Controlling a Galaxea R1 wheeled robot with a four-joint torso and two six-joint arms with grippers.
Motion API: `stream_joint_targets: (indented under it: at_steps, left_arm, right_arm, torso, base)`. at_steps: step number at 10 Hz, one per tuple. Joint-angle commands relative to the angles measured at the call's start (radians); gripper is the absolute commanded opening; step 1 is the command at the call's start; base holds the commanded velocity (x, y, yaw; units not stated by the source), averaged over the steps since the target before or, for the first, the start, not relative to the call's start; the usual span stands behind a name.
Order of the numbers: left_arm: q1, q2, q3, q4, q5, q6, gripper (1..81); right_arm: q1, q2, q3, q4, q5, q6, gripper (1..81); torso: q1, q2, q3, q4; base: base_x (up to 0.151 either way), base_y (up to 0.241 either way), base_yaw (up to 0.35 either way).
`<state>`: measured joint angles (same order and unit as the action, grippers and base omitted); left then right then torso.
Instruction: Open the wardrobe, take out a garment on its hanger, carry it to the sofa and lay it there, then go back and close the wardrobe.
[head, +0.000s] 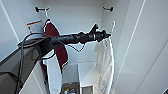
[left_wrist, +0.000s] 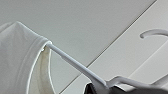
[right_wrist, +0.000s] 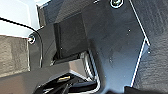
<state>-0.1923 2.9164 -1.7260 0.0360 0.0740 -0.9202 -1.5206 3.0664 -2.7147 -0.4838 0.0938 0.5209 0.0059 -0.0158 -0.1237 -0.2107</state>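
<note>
The wardrobe (head: 75, 17) stands open in front of me. My left arm reaches across its inside from the left. My left gripper (head: 106, 35) is shut on the neck of the white hanger (head: 113, 25), whose hook sits below the level of the rail brackets. The garment (head: 103, 62), a white T-shirt, hangs down from it on the right side of the wardrobe. In the left wrist view the hanger's arm (left_wrist: 75, 62) runs into the shirt's collar (left_wrist: 22, 55), and its hook (left_wrist: 152, 32) curves free against the white panel.
A maroon jacket with white trim (head: 56, 45) hangs at the left on another hook. Below are a white box (head: 85, 72) and small items on the wardrobe floor (head: 70, 88). The open right door (head: 145, 50) is close by. A dark robot plate (right_wrist: 107, 45) shows in the right wrist view.
</note>
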Motion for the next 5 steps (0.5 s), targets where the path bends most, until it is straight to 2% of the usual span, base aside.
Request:
stream_joint_targets:
  at_steps: [1, 5]
  left_arm:
    - [-0.193, -0.005, 0.019, 0.021, -0.054, 0.003, 1.0]
    - [-0.193, -0.006, 0.022, 0.025, -0.053, 0.003, 1.0]
  right_arm:
    - [0.036, 0.002, 0.006, -0.002, -0.046, -0.002, 81.1]
    - [0.036, 0.002, 0.006, -0.002, -0.046, -0.002, 81.1]
  torso:
    - [0.0, 0.0, 0.0, 0.0]
    - [0.0, 0.0, 0.0, 0.0]
  base:
    - [-0.126, 0.0, 0.0]
    - [-0.132, 0.0, 0.0]
